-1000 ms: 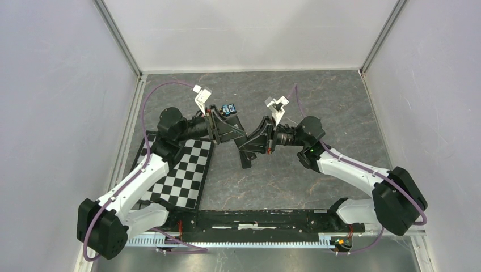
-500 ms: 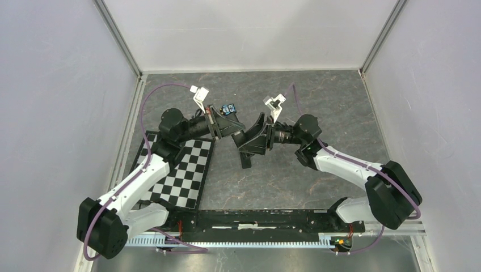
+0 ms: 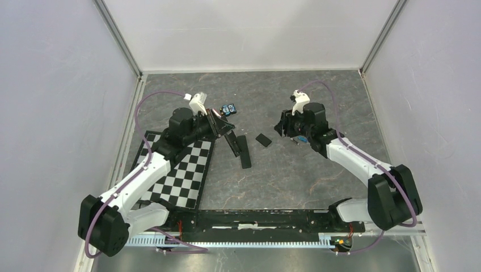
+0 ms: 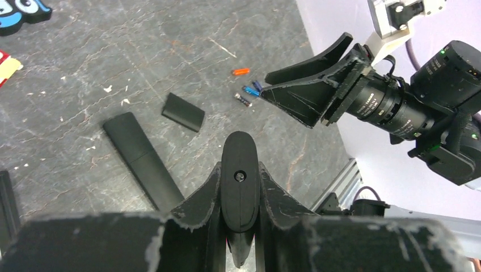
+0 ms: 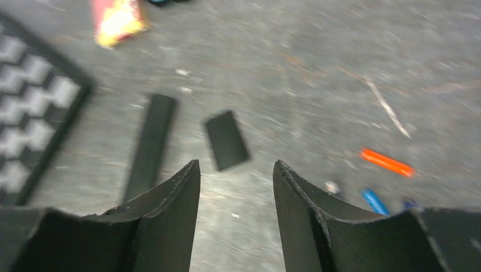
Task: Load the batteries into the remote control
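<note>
Left hand grips one remote — seemingly three batteries

Both arms wore white shells on their long links, the left arm and right arm alike, with black joint housings and a looping purple cable each. White camera brackets topped the wrists; the right gripper's black wedge fingers showed scuffed grey edges

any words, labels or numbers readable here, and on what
No text here can be read.
Blue gadget: bubbly blue shapes, cut off by the frame edge, unreadable.
Camera lens on the right arm: white print, too small to read.
Red-yellow scrap: too blurred to read.
Remotes and batteries: no print visible.
</note>
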Available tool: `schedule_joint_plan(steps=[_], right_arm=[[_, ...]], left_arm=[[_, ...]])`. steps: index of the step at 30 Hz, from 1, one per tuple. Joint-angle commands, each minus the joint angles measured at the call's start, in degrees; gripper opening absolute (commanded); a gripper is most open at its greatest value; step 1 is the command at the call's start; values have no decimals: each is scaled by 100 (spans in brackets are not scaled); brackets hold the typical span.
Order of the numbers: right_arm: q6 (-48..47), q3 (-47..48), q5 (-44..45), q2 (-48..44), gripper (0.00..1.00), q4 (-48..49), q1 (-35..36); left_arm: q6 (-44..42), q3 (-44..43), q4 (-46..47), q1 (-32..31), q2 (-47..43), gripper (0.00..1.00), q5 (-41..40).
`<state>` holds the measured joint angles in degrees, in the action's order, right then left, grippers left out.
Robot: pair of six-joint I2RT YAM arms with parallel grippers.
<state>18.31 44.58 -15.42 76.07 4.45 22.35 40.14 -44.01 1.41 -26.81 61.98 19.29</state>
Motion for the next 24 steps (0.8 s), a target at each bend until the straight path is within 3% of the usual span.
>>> schedule_joint_plan(steps=[1, 9, 14, 24], right_arm=[[-1203, 266, 1967, 286, 54, -964, 24], [-1980, 713, 1982, 1210, 53, -1358, 19], [-1990, 834, 1903, 1564, 48, -1414, 20], [-1953, 1087, 1971, 2022, 48, -1776, -12]], left_arm=[[-309, -138, -61, 7, 90, 2, -251], [-194, -19, 226, 9, 78, 2, -113], [-163, 74, 393, 24, -31, 2, -118], [-186, 49, 373, 44, 11, 2, -79]])
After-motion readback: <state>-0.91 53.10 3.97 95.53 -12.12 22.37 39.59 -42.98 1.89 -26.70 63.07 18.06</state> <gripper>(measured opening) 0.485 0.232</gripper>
